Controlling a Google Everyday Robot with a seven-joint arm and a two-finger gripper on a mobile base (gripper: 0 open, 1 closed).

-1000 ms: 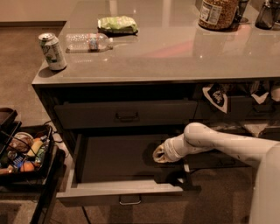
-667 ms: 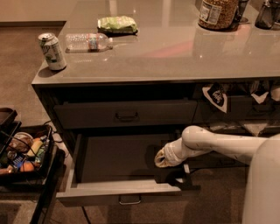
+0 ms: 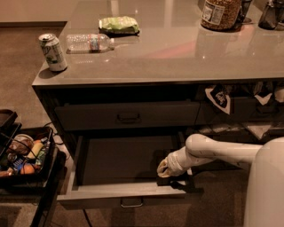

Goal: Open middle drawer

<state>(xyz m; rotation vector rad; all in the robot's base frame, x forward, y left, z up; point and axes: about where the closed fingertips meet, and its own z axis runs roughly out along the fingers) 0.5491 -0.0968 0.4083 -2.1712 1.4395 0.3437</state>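
Middle drawer (image 3: pixel 102 195) is pulled well out from under the counter (image 3: pixel 177 57). Plain grey inside, nothing visible in it. Its loop handle (image 3: pixel 132 203) sits at the centre of the front panel, and nothing touches it.

Gripper (image 3: pixel 166 167) is over the drawer's right edge, near the front right corner, behind the front panel. Closed (it reads as one pale lump against the dark interior). The white arm (image 3: pixel 222 150) comes in from the right, low, running across the cabinet front.

The drawer above (image 3: pixel 88 116) is shut, flush with the cabinet.

Counter top:
- soda can (image 3: pixel 53 52) upright at the front left corner
- water bottle (image 3: pixel 88 42) on its side just behind the can, near the left edge
- green bag (image 3: pixel 118 25) flat, further back from the bottle
- jar (image 3: pixel 220 13) at the back edge, right of centre

A black bin (image 3: pixel 44 175) stands left of the cabinet, near the open drawer's left edge, full of mixed small items.
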